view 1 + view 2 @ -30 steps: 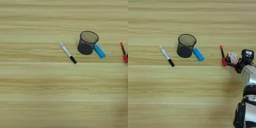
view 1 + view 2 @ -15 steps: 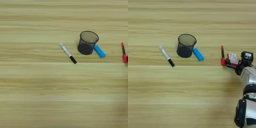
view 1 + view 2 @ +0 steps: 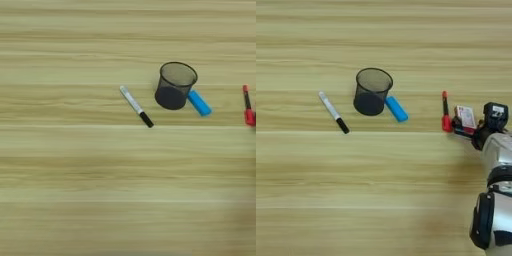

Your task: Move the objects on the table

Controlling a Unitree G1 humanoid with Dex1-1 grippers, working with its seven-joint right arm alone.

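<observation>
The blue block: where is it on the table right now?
The blue block lies right of centre, against the right side of the black mesh pen cup, with the red marker farther right.

A black wire-mesh pen cup (image 3: 372,91) stands upright on the bench (image 3: 381,190). A small blue block (image 3: 396,108) lies touching its right side. A red-and-white box (image 3: 465,117) lies well right of the cup.

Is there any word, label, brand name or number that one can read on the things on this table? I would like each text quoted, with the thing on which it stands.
None can be read.
Red-and-white box: it has red and white areas that may be print, too small and blurred to read.
White marker: no legible text.
Red marker: no legible text.
Blue block: plain, no marking seen.
Mesh cup: no label seen.
</observation>
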